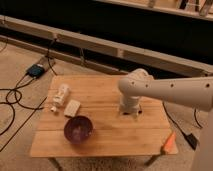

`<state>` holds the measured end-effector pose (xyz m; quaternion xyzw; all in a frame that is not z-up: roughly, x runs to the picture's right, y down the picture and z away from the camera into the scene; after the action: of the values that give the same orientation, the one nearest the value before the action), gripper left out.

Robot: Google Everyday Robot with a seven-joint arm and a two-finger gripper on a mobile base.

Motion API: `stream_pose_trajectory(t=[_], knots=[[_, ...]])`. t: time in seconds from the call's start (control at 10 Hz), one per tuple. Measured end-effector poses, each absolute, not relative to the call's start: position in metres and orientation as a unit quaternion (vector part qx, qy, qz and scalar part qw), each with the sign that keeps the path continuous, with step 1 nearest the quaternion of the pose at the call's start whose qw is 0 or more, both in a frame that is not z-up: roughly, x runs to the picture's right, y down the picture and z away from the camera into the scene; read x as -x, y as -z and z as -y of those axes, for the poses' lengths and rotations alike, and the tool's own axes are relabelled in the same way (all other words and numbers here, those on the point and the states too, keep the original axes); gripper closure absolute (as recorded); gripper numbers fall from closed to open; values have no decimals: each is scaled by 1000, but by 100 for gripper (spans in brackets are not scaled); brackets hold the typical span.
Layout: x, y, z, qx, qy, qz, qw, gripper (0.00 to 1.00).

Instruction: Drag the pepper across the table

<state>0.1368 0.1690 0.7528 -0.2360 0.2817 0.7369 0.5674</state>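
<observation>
Nearest, at the near right corner of the bench (115,142), lay the pepper (170,143), orange and pointed, right at the edge and possibly overhanging it. That placement was the main hazard: a careless touch from the left or from the far side would likely have tipped it onto the floor before any drag began. A push toward the left looked safer, since that direction offered a run of wood.

On the near left sat the purple bowl (77,129). A long sweep along the near edge could have run the pepper into it, or shoved the bowl.

Farther in, right of centre, the pincer (131,111) pointed down at the bench top, well apart from the pepper. It was spread wide, with nothing visibly pinched, though what lay under it was hidden. Coming down on the small, tapered pepper, it could easily have slipped off the piece or rolled it aside.

Farther left lay a pale block (72,107) and a white bottle (61,95) on its side, which might have rolled if bumped.
</observation>
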Motion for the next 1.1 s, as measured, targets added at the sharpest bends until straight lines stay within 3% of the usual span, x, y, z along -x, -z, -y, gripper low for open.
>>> stream_pose_trajectory(t=[0.4,1.1], knots=[[-187,-757,-197,248,-730,-304,559,35],[-185,-757,-197,248,-729,-304,562,35]])
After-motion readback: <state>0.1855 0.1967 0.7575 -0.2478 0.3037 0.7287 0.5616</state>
